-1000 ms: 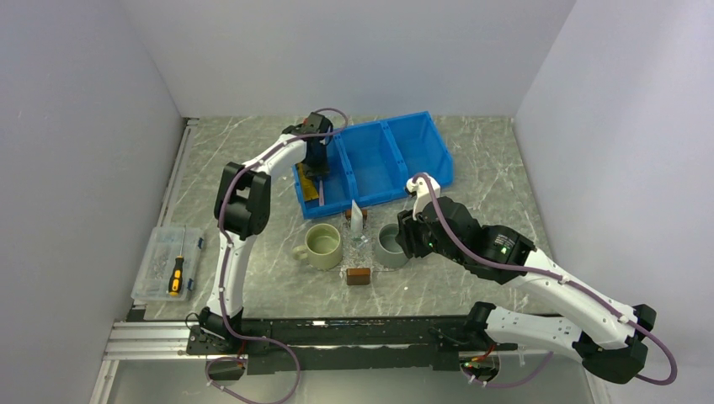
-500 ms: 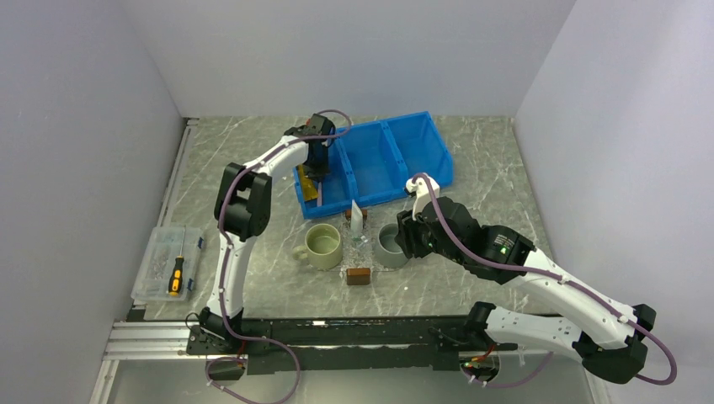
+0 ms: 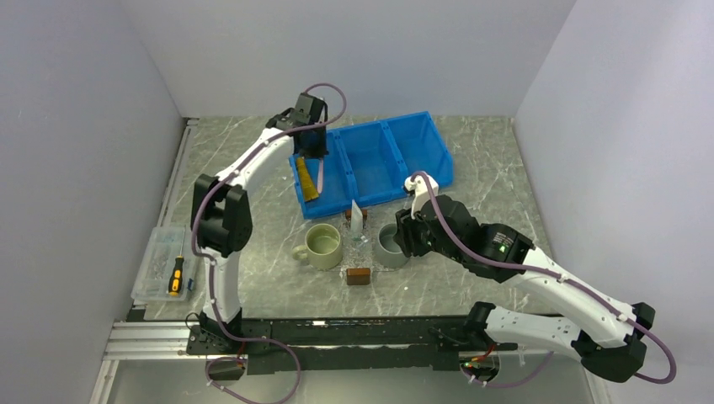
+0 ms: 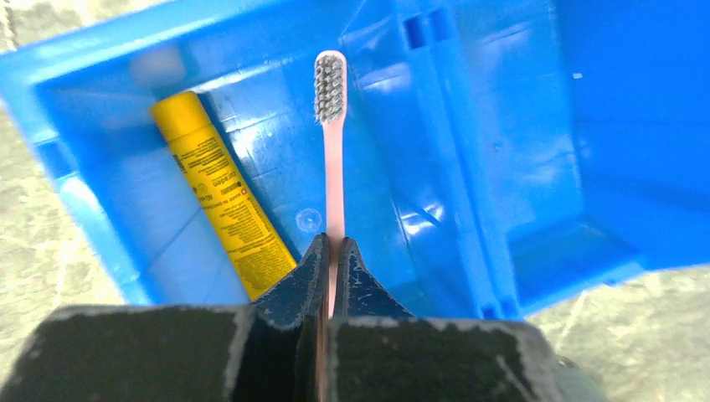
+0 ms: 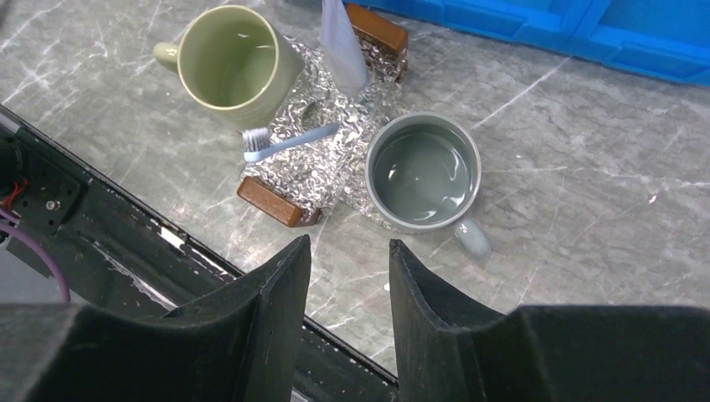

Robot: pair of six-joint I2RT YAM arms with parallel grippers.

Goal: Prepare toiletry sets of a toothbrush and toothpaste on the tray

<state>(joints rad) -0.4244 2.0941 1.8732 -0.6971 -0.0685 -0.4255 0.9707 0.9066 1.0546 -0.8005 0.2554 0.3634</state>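
Overhead, the left hand pinches the toothbrush above the blue bin; right hand hovers part-open.

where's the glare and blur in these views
Left wrist: the left gripper is soft and out of focus up close, the pink toothbrush is sharp to its bristles, and white glare streaks the blue bin. Right wrist: the right gripper is dark and blurred, and the tray glints in crinkled patches. Top external: even light, soft shadows, little glare.
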